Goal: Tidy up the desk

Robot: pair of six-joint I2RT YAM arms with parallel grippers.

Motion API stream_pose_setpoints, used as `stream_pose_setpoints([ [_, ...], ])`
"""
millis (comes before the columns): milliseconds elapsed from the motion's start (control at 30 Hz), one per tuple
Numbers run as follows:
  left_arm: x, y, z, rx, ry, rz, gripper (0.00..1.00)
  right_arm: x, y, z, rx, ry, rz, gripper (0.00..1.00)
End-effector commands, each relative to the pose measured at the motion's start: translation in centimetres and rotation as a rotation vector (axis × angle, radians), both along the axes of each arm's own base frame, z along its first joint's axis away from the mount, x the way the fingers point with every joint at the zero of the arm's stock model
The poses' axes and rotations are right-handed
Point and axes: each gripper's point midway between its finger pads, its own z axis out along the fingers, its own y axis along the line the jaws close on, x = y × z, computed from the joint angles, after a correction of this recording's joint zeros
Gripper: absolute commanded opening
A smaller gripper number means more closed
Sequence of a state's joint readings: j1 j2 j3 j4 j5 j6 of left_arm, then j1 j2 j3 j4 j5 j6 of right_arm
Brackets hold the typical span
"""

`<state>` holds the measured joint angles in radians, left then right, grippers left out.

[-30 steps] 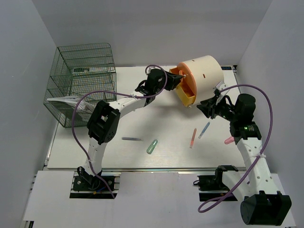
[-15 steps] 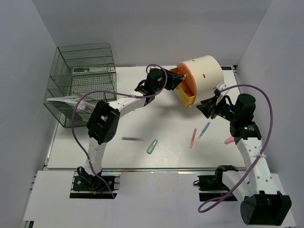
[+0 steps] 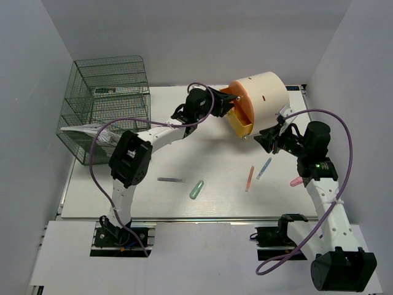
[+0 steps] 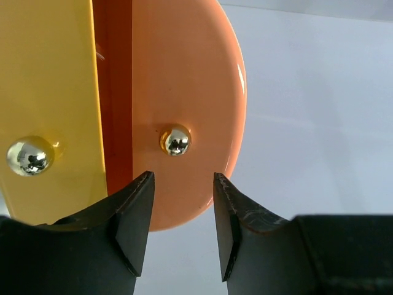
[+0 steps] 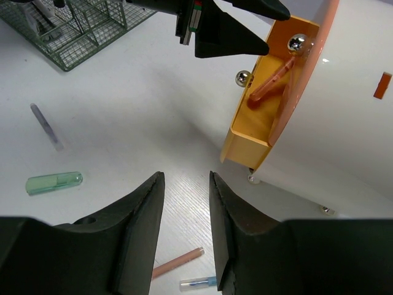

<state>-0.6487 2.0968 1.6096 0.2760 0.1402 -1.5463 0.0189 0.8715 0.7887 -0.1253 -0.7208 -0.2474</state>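
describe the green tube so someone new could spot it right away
On the white desk, look near its front edge, about midway along. The green tube lies there, just right of a thin grey pen. It is translucent green and stubbier than any pen nearby.

The left gripper (image 4: 182, 179) now sits slightly farther back from the orange face (image 4: 190, 80) than 1 second ago, and the left arm's elbow (image 3: 126, 161) is shifted a little leftward.
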Motion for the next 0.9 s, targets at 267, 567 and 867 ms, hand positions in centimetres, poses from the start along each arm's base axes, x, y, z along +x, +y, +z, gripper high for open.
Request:
stream_pose_setpoints([
  [267,-4.9,1.4,7.0,0.013,-0.257,-0.18,0.2,-2.3,1.6,-0.3,-0.054,-0.085,0.2,0.5],
  [567,-14.4,11.9,2.8,0.692,-0.572,-0.389,0.38,-11.7,5.2,-3.7,-0.084,-0.303,0.738,0.74],
  [867,-20.1,26.4,0.5,1.195,-0.681,-0.148,0.92,-12.0,10.2,-11.6,-0.386,-0.205,0.973,0.75],
])
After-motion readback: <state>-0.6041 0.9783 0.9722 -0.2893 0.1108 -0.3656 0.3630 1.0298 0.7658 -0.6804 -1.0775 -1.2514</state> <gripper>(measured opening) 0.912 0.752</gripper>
